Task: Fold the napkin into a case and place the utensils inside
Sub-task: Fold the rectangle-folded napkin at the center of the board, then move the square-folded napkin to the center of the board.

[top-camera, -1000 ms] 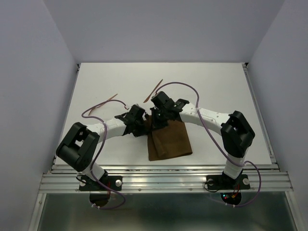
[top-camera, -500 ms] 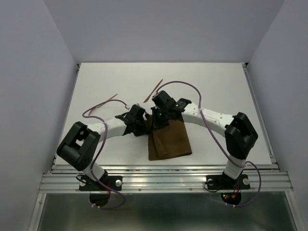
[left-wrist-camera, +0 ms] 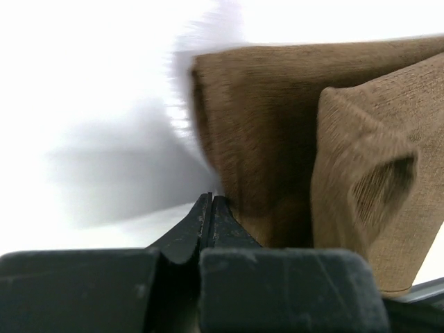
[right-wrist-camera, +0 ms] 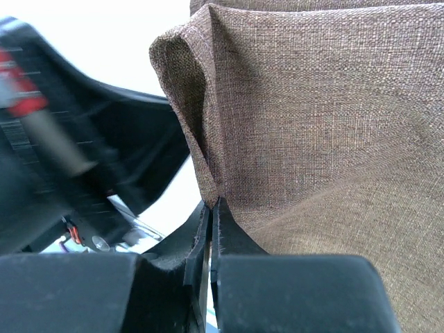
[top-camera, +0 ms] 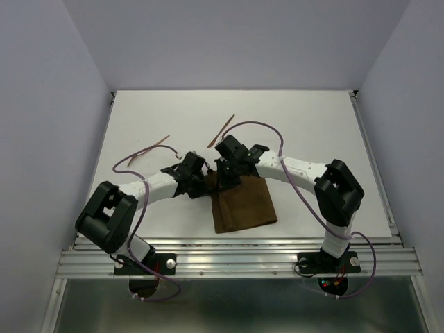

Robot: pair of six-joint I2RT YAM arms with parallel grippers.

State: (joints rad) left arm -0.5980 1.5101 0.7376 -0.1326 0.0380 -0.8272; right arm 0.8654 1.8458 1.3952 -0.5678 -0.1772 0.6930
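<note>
the napkin (top-camera: 244,206) lies on the white table (top-camera: 319,125), near its front edge and a little right of the middle, a dark brown cloth folded into a rough rectangle with more than one layer showing. its far left corner is raised off the surface, and both arms reach inward to that corner from either side

the left gripper (top-camera: 202,183) comes in from the left with its jaws pressed together. in the left wrist view the fingertips (left-wrist-camera: 216,208) meet right at the cloth's near edge, and the fabric runs down into them, so it looks pinched there, though the exact bite is hard to see. beyond the tips the napkin stands up in a curved fold, with a second puckered fold to its right

the right gripper (top-camera: 224,176) comes in from the right, just beside the left one, the two almost touching above the raised corner. its jaws are clamped on a pinch of the napkin: in the right wrist view the weave gathers into a crease that runs straight down between the closed fingers (right-wrist-camera: 223,222), and the cloth fills most of that view. a blurred dark part of the other arm sits at the left

the utensils lie bare on the table, well apart from the napkin and from each other: one (top-camera: 223,130) beyond the grippers near the middle, the other (top-camera: 148,150) further left
</note>
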